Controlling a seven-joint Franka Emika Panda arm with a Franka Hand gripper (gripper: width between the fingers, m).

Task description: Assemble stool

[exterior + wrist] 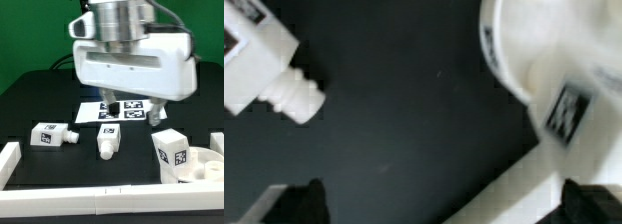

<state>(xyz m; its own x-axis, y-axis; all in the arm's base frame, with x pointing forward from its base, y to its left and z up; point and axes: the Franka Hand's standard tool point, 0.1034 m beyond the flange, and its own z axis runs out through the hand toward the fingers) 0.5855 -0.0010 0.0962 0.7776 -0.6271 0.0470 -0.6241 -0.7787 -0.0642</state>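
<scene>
Pincer [128, 104] hanging over black table [50, 105], fingers [295, 205] spread apart, nothing between. Marker board [98, 112] flat right underneath. Middle leg [107, 143] closest, lying just camera-side of pincer. Lying leg [50, 133] farther off, toward exterior view's left. Upright leg [172, 150] off toward exterior view's right. Seat disc [205, 168] just beyond it, farthest out, near border rail [100, 203].

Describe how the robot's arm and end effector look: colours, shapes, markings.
The end effector has a wide, white, boxy housing with rounded corners under a grey cylindrical wrist. Its fingers are dark. A dark cable runs down from the wrist; no markings are visible.
</scene>
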